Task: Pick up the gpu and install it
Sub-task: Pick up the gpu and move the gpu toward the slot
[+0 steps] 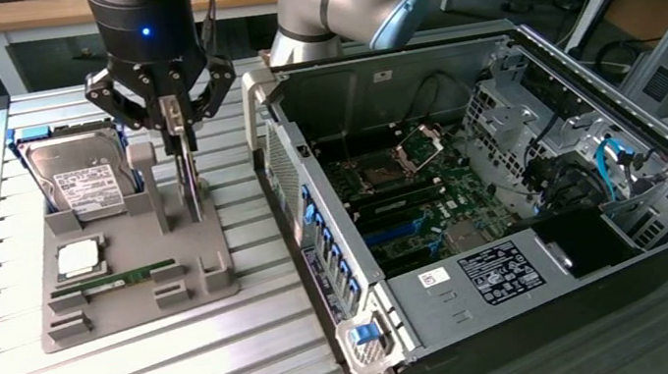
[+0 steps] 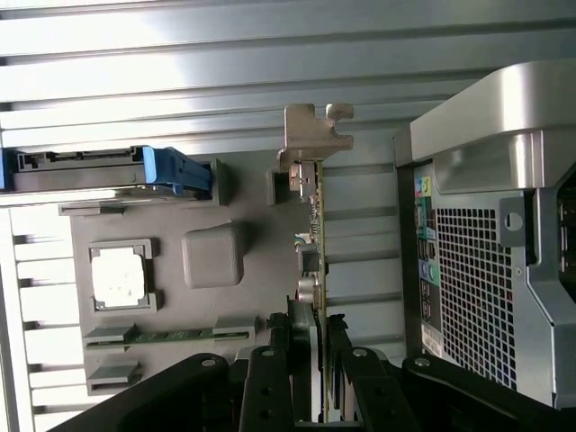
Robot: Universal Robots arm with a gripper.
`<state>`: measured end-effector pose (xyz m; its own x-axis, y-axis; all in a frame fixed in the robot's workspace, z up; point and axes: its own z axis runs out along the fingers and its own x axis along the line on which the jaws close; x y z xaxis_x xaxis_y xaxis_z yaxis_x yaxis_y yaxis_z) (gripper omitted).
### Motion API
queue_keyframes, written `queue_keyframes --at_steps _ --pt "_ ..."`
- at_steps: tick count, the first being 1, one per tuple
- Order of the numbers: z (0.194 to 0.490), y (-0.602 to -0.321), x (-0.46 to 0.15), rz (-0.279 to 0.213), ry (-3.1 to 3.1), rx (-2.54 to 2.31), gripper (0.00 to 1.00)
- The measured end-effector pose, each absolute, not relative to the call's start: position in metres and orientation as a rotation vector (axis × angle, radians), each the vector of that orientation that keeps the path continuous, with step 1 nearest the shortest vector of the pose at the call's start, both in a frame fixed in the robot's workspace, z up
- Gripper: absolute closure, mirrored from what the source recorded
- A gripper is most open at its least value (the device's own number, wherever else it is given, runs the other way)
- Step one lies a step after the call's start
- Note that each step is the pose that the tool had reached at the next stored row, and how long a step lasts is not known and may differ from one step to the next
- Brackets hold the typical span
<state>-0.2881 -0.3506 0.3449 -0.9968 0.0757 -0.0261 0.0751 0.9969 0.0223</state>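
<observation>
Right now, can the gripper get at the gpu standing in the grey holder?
It seems so: the gripper sits above the gpu, its fingers closed on the card's top edge; nothing on the grey holder blocks it.

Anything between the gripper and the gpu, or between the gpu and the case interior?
Nothing visible separates the gripper from the gpu, which stands on edge in the gray holder directly beneath it. Toward the motherboard, the case's rear wall rises between holder and interior, on the exterior view's right.

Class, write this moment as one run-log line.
gripper: fingers closed on thin dark upright gpu card | card: in grey plastic holder tray | not installed
</observation>
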Motion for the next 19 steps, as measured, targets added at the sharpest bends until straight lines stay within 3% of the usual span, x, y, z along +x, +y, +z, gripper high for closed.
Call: queue_keyframes --at_steps 19 --pt "0.3525 -0.3505 -0.2881 0.035 3.112 0.118 0.73"
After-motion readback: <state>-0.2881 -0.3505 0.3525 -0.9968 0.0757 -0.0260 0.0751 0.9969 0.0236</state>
